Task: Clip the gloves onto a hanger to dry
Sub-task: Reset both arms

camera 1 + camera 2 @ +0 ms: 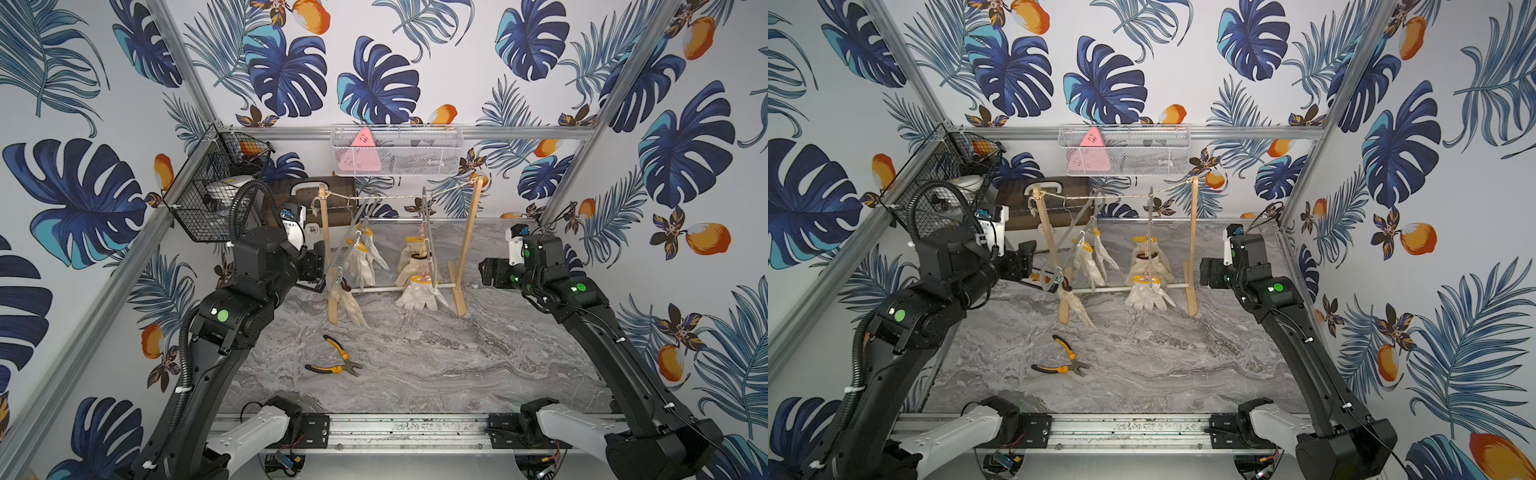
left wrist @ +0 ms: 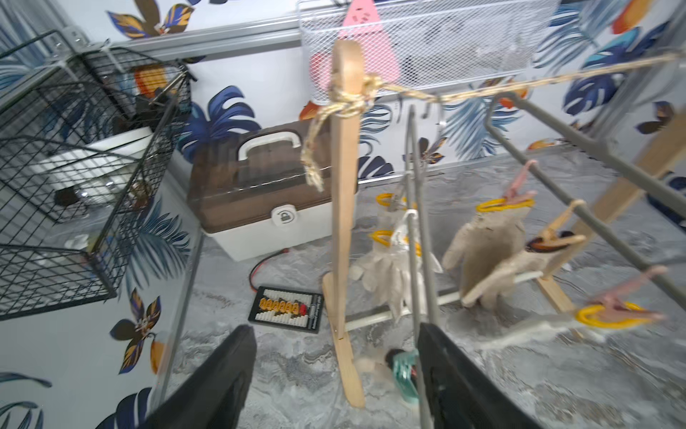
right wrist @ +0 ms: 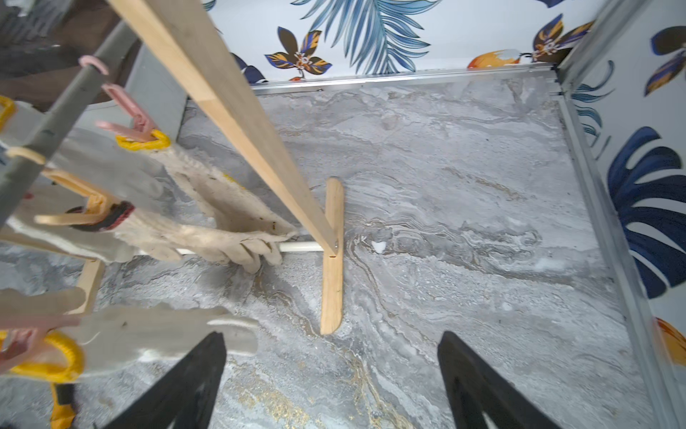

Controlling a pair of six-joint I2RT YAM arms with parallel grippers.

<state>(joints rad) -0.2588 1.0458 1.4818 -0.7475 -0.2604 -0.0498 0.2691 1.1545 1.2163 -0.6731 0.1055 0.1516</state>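
gloves (image 1: 417, 291): six cream knitted pieces, each hung by its cuff from a clip; three on each of two grey hangers, under the twine of the rack.
rack (image 1: 471, 241): wooden frame toward the far edge of the worktop (image 1: 457, 365), about midway between its left and right edges.
left hanger (image 2: 412, 156): steeply tilted; at its low end a teal clip (image 2: 402, 371) holds the lowest glove (image 1: 351, 307), whose fingers appear to reach the worktop by the rack's left foot.
right hanger (image 3: 59, 111): hangs straight down, with its gloves stacked along it.
left tool (image 2: 336, 330): fingers spread, holding nothing; the teal clip lies just beside one finger.
right tool (image 3: 332, 336): fingers spread wide and empty, beyond the rack's right foot toward the right edge.
handling (judged): light, limp, coarse knit; neither fragile nor slippery; sags and folds when lifted at one point.
hold (judged): the ribbed cuff edging, the thickest and firmest part, where a clip bites best.
caution (judged): the hangers can swing on the twine; steady one before working a clip.
pliers (image 1: 338, 357): left of middle, nearer the near edge; no part of the task.
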